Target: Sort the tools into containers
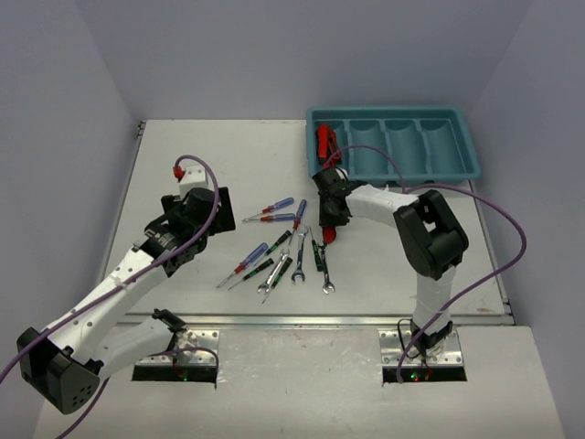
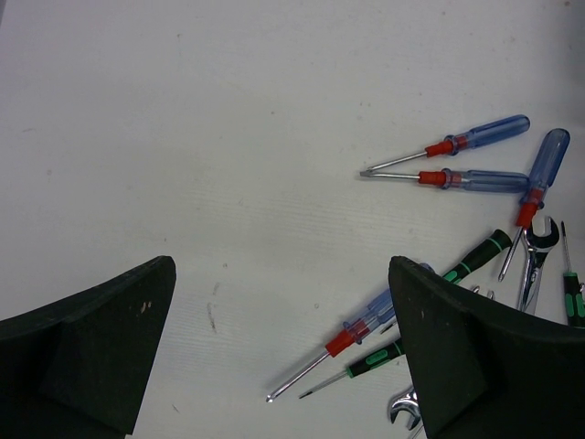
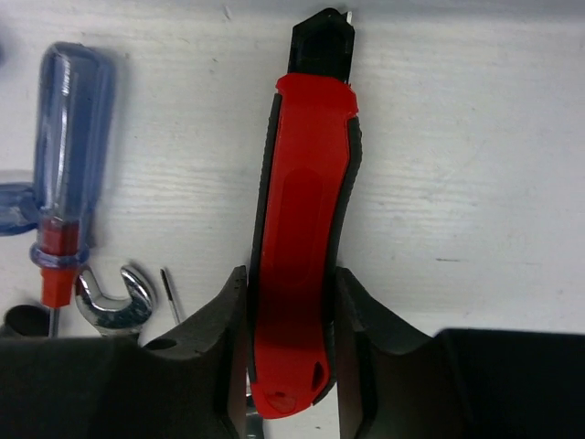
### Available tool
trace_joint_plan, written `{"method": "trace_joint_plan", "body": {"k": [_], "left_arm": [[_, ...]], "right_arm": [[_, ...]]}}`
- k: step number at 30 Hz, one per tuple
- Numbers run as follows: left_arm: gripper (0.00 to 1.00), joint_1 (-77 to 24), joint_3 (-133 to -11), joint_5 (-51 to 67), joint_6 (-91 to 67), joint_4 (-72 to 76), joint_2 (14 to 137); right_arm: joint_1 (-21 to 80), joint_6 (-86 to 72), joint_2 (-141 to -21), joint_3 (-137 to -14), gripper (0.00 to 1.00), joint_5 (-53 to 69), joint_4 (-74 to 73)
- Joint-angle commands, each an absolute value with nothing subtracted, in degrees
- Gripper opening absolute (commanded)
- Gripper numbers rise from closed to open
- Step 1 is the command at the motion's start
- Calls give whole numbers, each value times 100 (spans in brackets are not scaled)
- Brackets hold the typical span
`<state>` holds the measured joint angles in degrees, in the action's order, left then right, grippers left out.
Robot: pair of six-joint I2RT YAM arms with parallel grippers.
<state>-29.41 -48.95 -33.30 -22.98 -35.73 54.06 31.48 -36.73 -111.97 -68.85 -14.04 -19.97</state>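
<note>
Right pincer (image 3: pixel 291 279) clamped on one red-and-black knife (image 3: pixel 306 183), near teal tray (image 1: pixel 393 113); second knife (image 1: pixel 323 140) in leftmost of four compartments. Left pincer (image 2: pixel 281 274) gaping, empty. Loose on counter (image 1: pixel 228 155): four blue-handled screwdrivers (image 1: pixel 281 205), four green-black screwdrivers (image 1: pixel 279 242), three wrenches (image 1: pixel 298 268).

Bright even light, soft shadows, glints on blue-handled screwdriver (image 3: pixel 73 137)

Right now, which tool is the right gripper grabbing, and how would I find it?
Find the teal tray at the far right. Just in front of its left end, the right gripper pinches a red-and-black knife. It is the only red-bodied tool among blue-handled screwdrivers and silver wrenches.
</note>
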Motion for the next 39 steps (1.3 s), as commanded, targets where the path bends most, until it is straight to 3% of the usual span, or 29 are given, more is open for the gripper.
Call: {"method": "trace_joint_plan", "body": {"k": [1, 5, 10, 14, 23, 29, 32, 35, 39], "left_arm": [[100, -2962, -4903, -3303, -2240, -3356, 5414], [100, -2962, -4904, -3322, -2241, -3357, 5396], [100, -2962, -4921, -3331, -2241, -3357, 5431], [100, -2962, -4959, -3376, -2251, -3369, 5505], [100, -2962, -4891, -3379, -2254, -3360, 5437], [100, -2962, -4869, -3383, -2224, -3332, 5505], [100, -2962, -4861, -3366, -2223, -3331, 5563], [100, -2962, -4854, -3368, -2215, -3338, 5581], [100, -2953, -4860, -3409, -2223, -3340, 5624]], "right_arm": [[3164, -3633, -10287, -6522, 15, -1744, -1916], [3164, -3056, -9794, -6583, 7, -1380, -2479], [3155, -2202, -9215, -6845, 5, -41, -3275], [3068, -1902, -9078, -7283, 5, -233, -3348], [2211, -1277, -10977, -9898, 4, -220, -3229], [1896, -903, -13025, -12756, 9, -548, -3723], [1837, -761, -13484, -13236, 29, -683, -3518], [1837, -620, -13566, -13309, 67, -824, -3244], [1845, -717, -13115, -13223, 87, -984, -3449]]}}
